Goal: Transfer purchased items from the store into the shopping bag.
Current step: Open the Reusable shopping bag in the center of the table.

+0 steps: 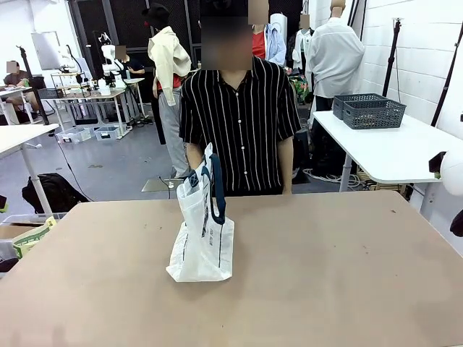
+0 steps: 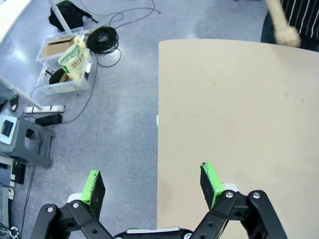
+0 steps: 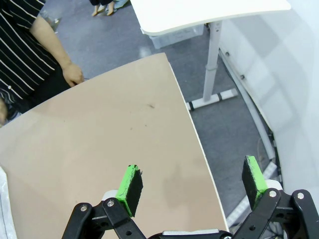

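Note:
The shopping bag [image 1: 202,242] stands upright at the middle of the tan table [image 1: 325,275], whitish with navy strap handles [image 1: 216,194]. A person in a striped shirt [image 1: 239,123] stands right behind it, both arms down at the sides. The bag's edge [image 3: 2,199] also shows in the right wrist view. My left gripper [image 2: 152,183] is open and holds nothing, above the table's left edge. Also open and holding nothing, my right gripper [image 3: 192,181] hangs above the table's right edge. The purchased items are out of view.
Dark grey lattice baskets [image 1: 370,110] sit on a white side table [image 1: 391,152] at the back right; I cannot tell if one is the store. On the floor to the left lie a clear bin [image 2: 62,74], cables [image 2: 102,37] and a grey stool [image 2: 27,142].

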Motion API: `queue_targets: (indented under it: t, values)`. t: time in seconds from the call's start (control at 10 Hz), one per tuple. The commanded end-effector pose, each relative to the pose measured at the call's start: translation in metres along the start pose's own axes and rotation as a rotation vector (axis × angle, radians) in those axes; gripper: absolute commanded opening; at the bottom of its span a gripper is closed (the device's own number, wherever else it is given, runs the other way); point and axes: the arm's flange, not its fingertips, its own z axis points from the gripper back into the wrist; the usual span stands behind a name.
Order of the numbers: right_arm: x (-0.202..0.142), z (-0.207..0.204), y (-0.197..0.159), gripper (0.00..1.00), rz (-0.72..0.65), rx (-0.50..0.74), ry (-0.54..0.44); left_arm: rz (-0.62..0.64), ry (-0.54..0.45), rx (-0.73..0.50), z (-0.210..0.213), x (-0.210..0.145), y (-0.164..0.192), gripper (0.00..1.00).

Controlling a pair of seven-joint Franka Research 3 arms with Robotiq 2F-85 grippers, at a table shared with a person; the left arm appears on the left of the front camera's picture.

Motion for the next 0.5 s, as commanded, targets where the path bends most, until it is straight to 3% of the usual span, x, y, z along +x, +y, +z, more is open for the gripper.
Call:
queue_targets:
  t: [0.0,0.1,0.4]
  values:
    - [0.0,0.001,0.0,1.0,0.012,-0.004,0.009,-0.003,0.001,0.001,-0.001,-0.001,0.002,1.0]
    - [0.0,0.0,0.0,1.0,0.0,0.0,0.0,0.0,0.0,0.0,0.0,0.0,0.0,1.0]
    - [0.059,0.04,0.124,1.0,0.155,0.191,-0.061,-0.317,-0.32,-0.224,0.014,0.098,-0.096,1.0]
